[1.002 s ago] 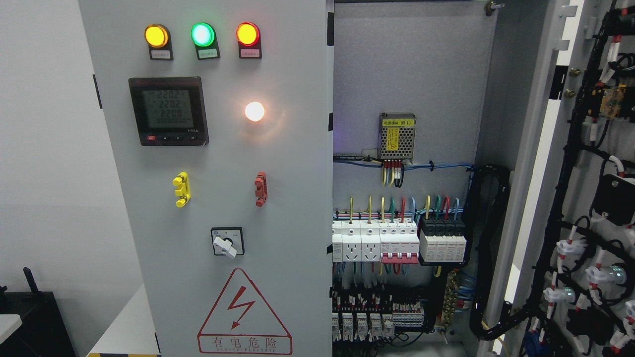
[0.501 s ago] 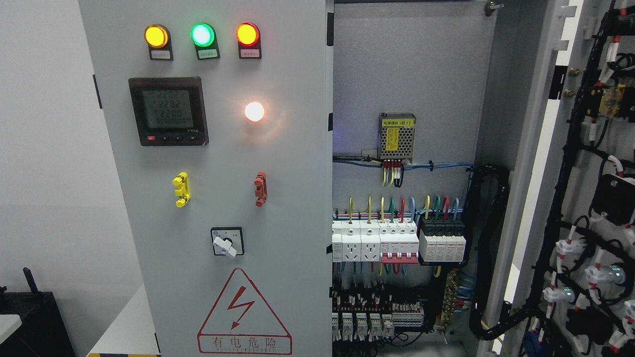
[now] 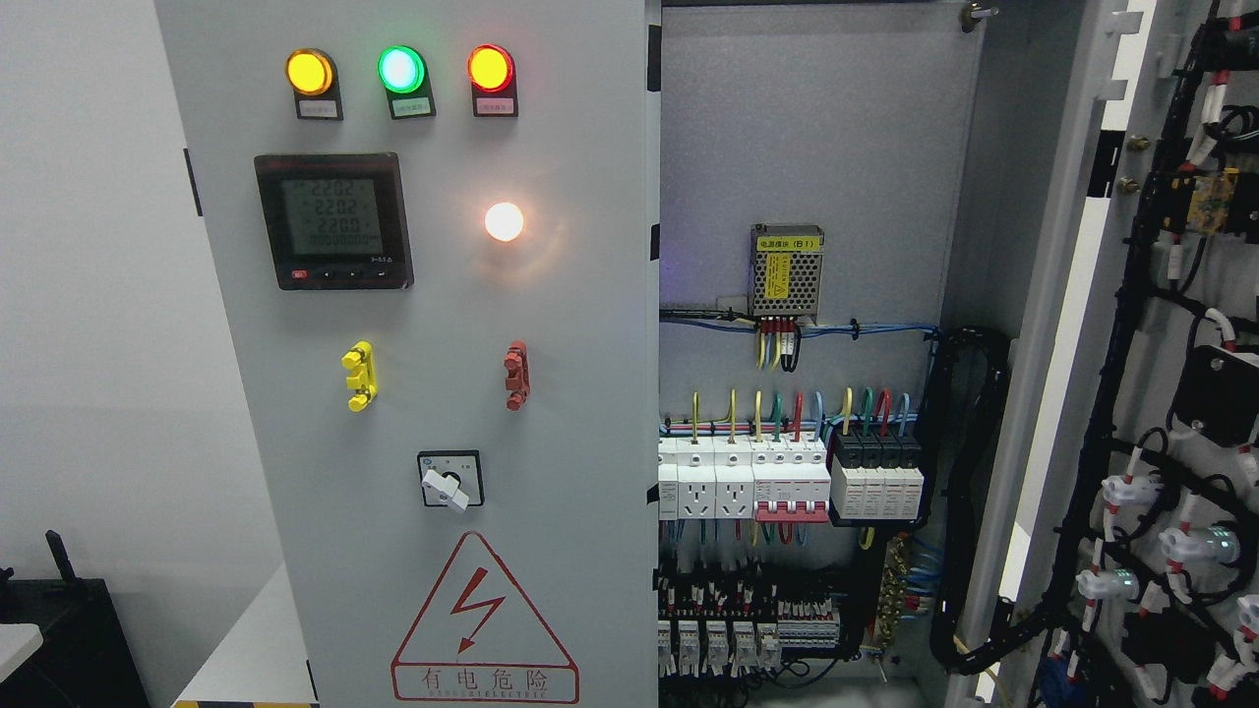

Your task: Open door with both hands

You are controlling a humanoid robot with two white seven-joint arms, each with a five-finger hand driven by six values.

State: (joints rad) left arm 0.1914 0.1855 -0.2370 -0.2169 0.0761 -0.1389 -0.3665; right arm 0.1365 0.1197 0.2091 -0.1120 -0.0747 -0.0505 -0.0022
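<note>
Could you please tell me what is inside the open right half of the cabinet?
Inside are a meshed power supply, white sockets, breakers and coloured wiring. The closed left door covers everything behind it.

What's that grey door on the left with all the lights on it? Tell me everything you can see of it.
The grey painted metal door on the left stands upright and appears closed, beside the opened compartment of wiring. Along its top glow three round lamps, amber, green and red-orange. Below sit a black digital meter, a lit white lamp, a yellow handle, a red handle, a white rotary switch and a red triangular lightning warning sign. No robot hand is in view.
</note>
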